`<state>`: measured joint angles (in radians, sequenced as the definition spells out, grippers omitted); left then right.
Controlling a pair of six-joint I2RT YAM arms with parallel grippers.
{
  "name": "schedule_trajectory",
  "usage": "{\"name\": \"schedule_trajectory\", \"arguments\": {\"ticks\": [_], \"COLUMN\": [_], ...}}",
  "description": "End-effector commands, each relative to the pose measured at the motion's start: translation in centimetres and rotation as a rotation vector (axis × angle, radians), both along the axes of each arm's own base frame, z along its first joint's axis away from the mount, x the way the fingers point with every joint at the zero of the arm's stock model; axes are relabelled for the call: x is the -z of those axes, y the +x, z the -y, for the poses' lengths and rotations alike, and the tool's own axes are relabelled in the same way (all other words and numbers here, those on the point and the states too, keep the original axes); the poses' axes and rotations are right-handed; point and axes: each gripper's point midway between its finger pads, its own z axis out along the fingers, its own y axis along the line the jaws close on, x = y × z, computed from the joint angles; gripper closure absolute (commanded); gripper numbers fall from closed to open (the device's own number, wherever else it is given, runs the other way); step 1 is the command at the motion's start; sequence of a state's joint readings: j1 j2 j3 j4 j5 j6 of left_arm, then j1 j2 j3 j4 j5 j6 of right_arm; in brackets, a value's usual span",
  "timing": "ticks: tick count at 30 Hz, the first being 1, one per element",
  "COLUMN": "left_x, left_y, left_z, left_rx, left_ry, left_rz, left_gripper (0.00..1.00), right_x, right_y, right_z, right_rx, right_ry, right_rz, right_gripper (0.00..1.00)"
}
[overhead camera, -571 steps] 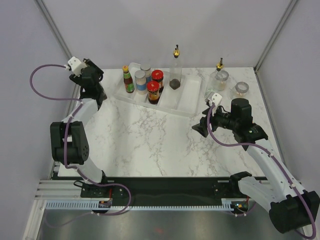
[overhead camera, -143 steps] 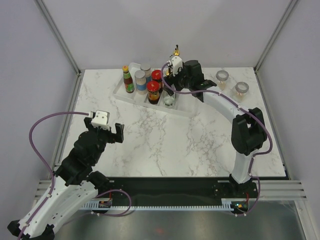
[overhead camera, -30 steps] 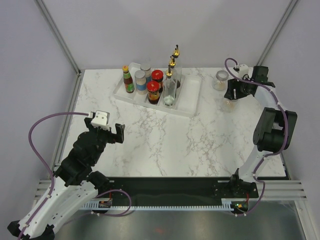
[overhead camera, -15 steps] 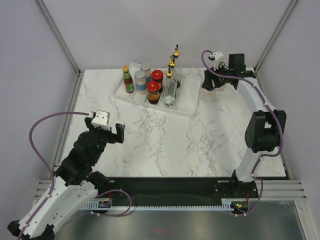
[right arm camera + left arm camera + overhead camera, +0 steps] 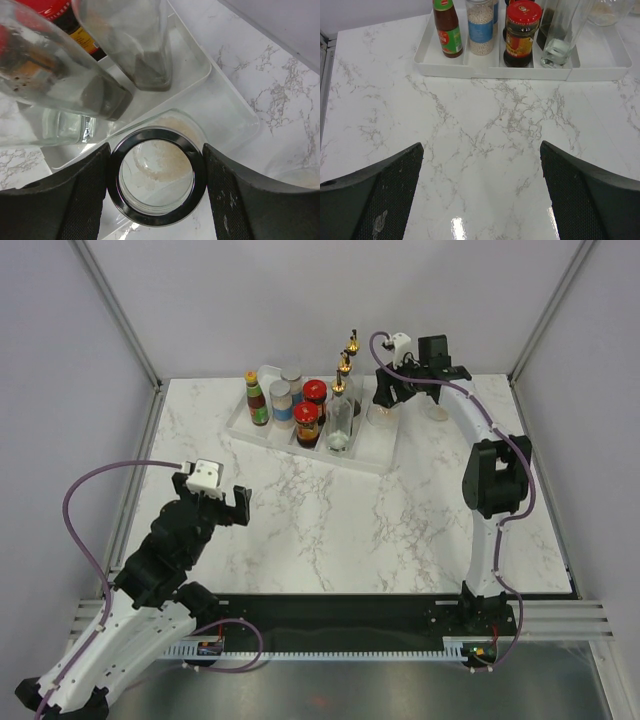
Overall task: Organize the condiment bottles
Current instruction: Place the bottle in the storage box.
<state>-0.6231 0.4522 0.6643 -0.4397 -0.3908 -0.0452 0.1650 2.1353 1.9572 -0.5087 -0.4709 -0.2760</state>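
My right gripper (image 5: 383, 400) is shut on a clear spice jar (image 5: 157, 175) with a dark ring lid and pale grains inside, and holds it over the right end of the white tray (image 5: 222, 107). The tray (image 5: 378, 443) holds an orange-capped sauce bottle (image 5: 258, 400), silver-lidded spice jars (image 5: 281, 403), two red-lidded jars (image 5: 307, 425) and three gold-spouted glass cruets (image 5: 341, 420). My left gripper (image 5: 213, 495) is open and empty above the marble, well in front of the tray (image 5: 495, 72).
Another spice jar (image 5: 438, 408) stands on the marble behind the right arm, right of the tray; it shows at the edge of the right wrist view (image 5: 300, 170). Metal frame posts stand at the table's back corners.
My right gripper has carried the spice jar from the table's right side leftwards to over the tray's right end. The left arm has moved from the back left of the table towards the front.
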Motion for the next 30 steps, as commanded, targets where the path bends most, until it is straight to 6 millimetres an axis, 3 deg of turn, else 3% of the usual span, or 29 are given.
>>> {"name": "schedule_trajectory", "arguments": {"ticks": [1,5,10,18,25,26,30], "left_x": [-0.2,-0.2,0.0,0.1,0.4,0.4,0.5], "left_y": [0.5,0.6,0.6,0.6,0.6,0.7,0.7], "left_z": [0.1,0.2,0.3,0.7,1.1,1.1,1.3], "left_rx": [-0.008,-0.003,0.001,0.021,0.035,0.037,0.047], "left_ry": [0.006,0.008,0.015,0.011,0.013,0.013,0.015], "left_rz": [0.019,0.016,0.007,0.003,-0.008,-0.01,-0.016], "left_gripper": [0.0,0.0,0.0,0.0,0.0,0.0,0.0], "right_x": [-2.5,0.0,1.8,4.3,4.5,4.4,3.5], "right_y": [2.4,2.8,2.6,2.3,2.2,2.3,2.1], "right_z": [-0.4,-0.2,-0.2,-0.4,-0.7,-0.5,-0.2], "right_rx": [0.016,0.015,-0.009,-0.041,-0.037,-0.031,-0.012], "right_ry": [0.023,-0.014,-0.047,-0.078,-0.077,-0.077,-0.083], "right_rz": [0.095,0.073,0.069,0.041,0.035,0.035,0.047], "right_gripper": [1.0,1.0,0.98,0.66,0.38,0.27,0.1]}}
